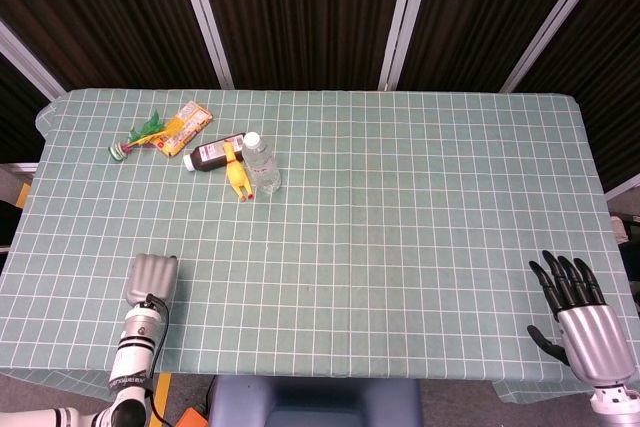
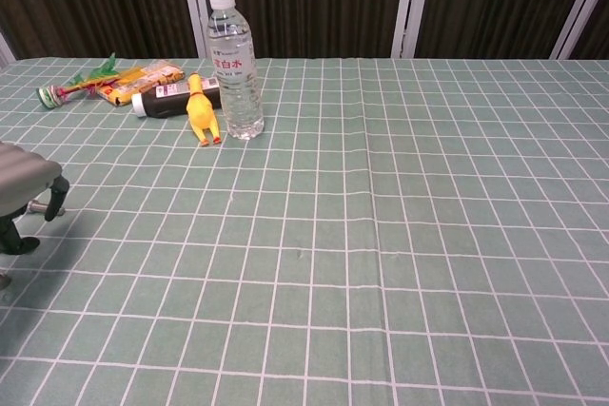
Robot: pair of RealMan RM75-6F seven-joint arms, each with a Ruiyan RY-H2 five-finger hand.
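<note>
Both hands near table's front edge, holding nothing.
L hand [image 1: 152, 278] fingers curled under, empty; R hand [image 1: 578, 315] fingers spread wide. Far L: water bottle [image 2: 229, 64] upright, cap on, water inside; rubber chicken [image 2: 201, 109] just beside, long axis near-to-far, feet toward cam.

Green checked tablecloth [image 1: 400, 207] over table; dark corrugated wall [image 1: 300, 17] behind, pale slanted posts [image 1: 405, 17].
</note>
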